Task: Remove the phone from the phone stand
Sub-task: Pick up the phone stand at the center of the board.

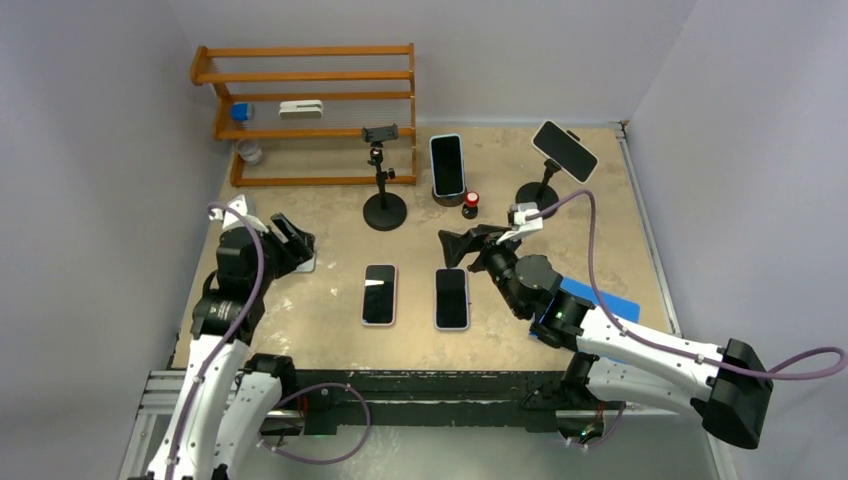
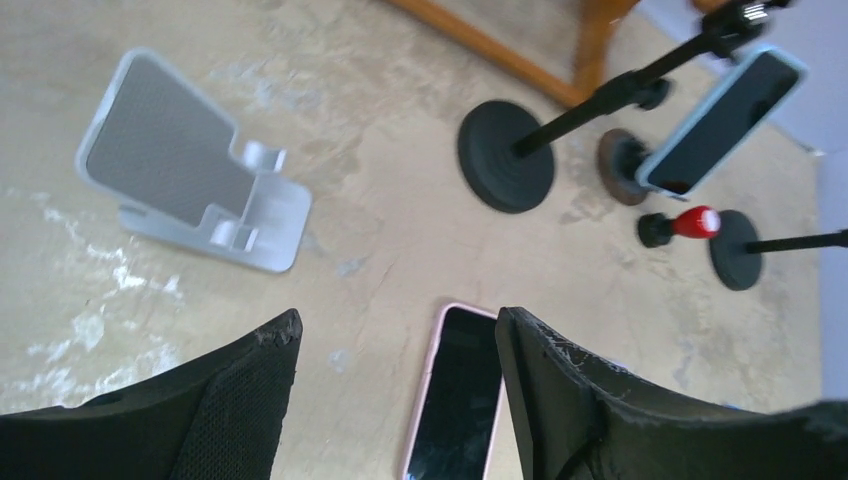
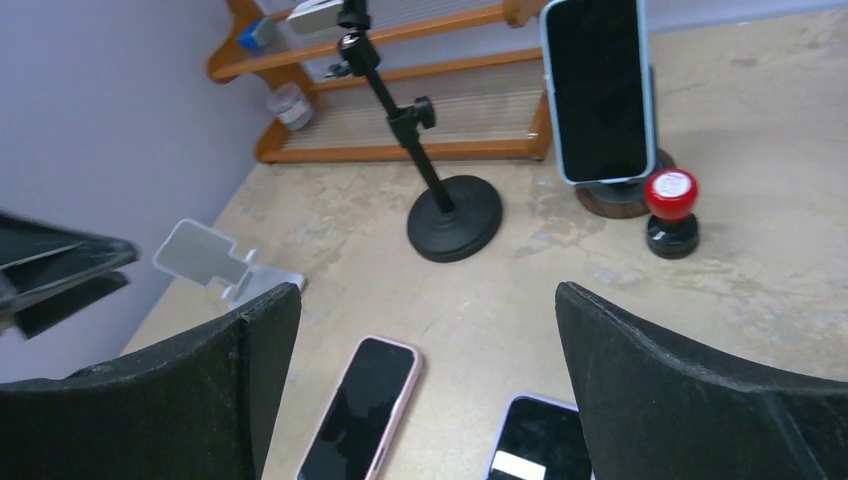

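Phone stand in silver metal (image 2: 190, 175) mostly hidden behind left gripper (image 1: 297, 240) from above, pink-cased phone (image 2: 455, 395) cropped in wrist view, both jaws spread wide, empty, blue-cased phone (image 3: 597, 85) upright on round wooden stand (image 3: 610, 198).

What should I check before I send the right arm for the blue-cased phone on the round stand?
1. Right gripper open and empty: ok.
2. Left gripper open, empty, off to the side by the silver stand: ok.
3. Blue-cased phone upright on its round stand, screen toward the right wrist camera: ok.
4. Room beside that stand: the red-topped stamp sits close to its base: not ok.
5. How the stand holds the phone, resting or clipped: cannot tell.
6. Finger height over the pink-cased phone and purple-cased phone lying flat below: cannot tell.
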